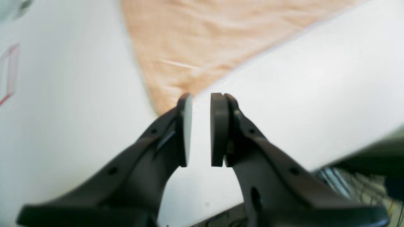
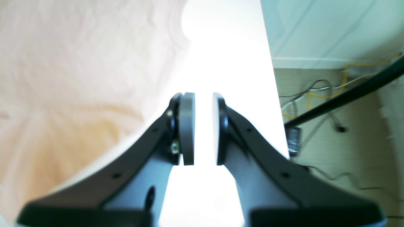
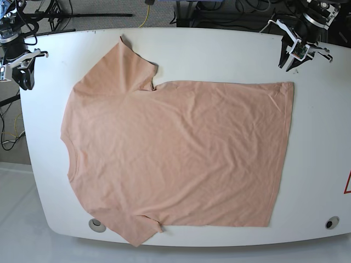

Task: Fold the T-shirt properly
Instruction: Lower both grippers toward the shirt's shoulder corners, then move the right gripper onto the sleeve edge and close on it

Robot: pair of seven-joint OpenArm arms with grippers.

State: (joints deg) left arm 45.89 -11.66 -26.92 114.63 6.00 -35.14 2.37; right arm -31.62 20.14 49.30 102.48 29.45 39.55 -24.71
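Observation:
The peach T-shirt (image 3: 175,153) lies flat on the white table (image 3: 318,137), collar to the left, hem to the right, one sleeve at the far edge and one at the near edge. My left gripper (image 3: 289,66) hovers just beyond the shirt's far hem corner. In the left wrist view the left gripper (image 1: 200,97) is empty, its jaws a small gap apart, with the shirt's corner (image 1: 189,47) just ahead. My right gripper (image 3: 21,76) is off the table's far left edge. In the right wrist view the right gripper (image 2: 203,97) is empty and slightly apart, with the shirt (image 2: 69,78) to its left.
Two round grommets (image 3: 97,223) (image 3: 329,223) sit in the table's near corners. A red marking (image 3: 347,183) is at the right edge. Cables (image 2: 315,94) and a dark stand leg (image 2: 347,94) lie on the floor past the table edge.

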